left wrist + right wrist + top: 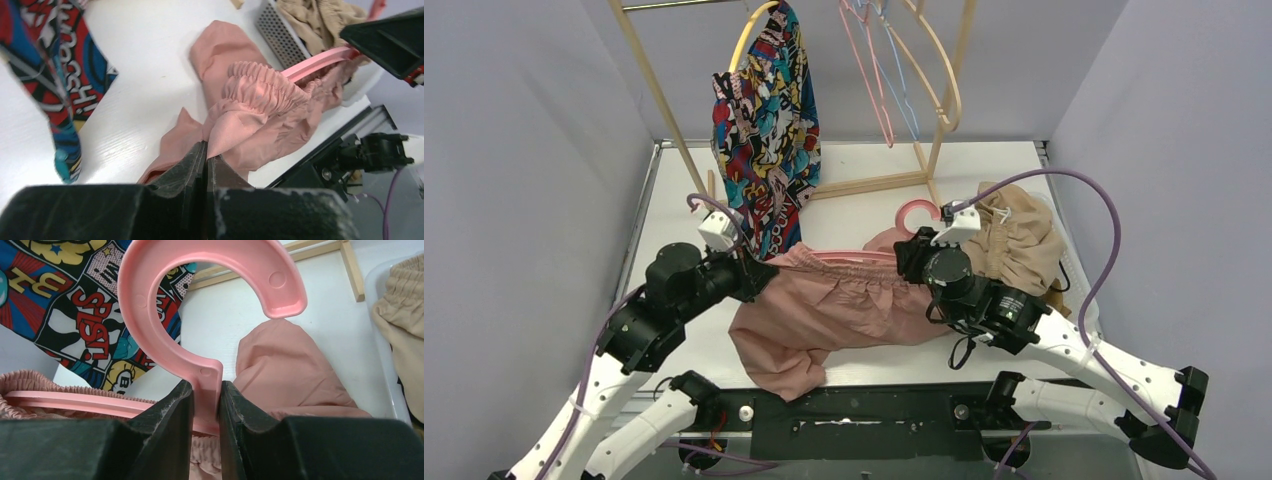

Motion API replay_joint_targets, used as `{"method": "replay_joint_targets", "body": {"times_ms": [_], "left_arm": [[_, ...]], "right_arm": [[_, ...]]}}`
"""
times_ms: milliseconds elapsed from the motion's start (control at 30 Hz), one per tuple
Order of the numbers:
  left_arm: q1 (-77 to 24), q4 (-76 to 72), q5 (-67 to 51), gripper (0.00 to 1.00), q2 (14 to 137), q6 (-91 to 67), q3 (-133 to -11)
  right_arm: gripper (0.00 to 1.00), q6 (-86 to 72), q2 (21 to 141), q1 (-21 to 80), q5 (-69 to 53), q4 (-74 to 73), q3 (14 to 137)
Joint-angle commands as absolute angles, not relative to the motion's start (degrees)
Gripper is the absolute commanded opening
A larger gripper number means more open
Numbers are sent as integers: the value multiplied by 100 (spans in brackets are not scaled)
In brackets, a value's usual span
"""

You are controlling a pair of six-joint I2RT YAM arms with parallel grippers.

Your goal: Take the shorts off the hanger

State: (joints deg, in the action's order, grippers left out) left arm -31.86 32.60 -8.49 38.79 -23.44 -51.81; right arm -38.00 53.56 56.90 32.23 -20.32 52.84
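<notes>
The dusty pink shorts hang from a pink plastic hanger held low over the table. My left gripper is shut on the shorts' waistband at the left end; in the left wrist view the jaws pinch a fold of the pink cloth. My right gripper is shut on the neck of the hanger under its hook; the jaws squeeze the neck. The comic-print shorts hang on a yellow hanger on the rack. Beige shorts lie at the right.
A wooden rack stands at the back with several empty hangers. A white bin holds the beige shorts at the right. The black base rail runs along the near edge. Grey walls close both sides.
</notes>
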Motion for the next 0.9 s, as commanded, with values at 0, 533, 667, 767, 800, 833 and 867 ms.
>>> {"method": "replay_joint_targets", "body": {"times_ms": [0,533,667,767,800,833,867], "left_arm": [[-3178,3812,346,0,3450,-2796,-5378],[-3176,3462,-144,0,3240,-2973,-4940],[-3173,3422,-576,1,3487,-2850,-4937],[-3175,3454,-728,1,3665,-2814,-4982],[-3180,3466,-734,2,3697,-2813,-4989],[-3181,3479,-730,6,3727,-2806,-4998],[-3175,3480,-724,10,3733,-2804,-5001]], "right_arm": [[0,-4409,5091,5555,3856,-1712,5159],[0,-4596,5211,5543,3504,-1598,5142],[0,-4649,5206,5538,3462,-1583,5134],[0,-4643,5209,5534,3456,-1569,5133],[0,-4641,5216,5538,3449,-1573,5138],[0,-4634,5220,5535,3438,-1573,5141],[0,-4632,5228,5532,3425,-1573,5142]]}}
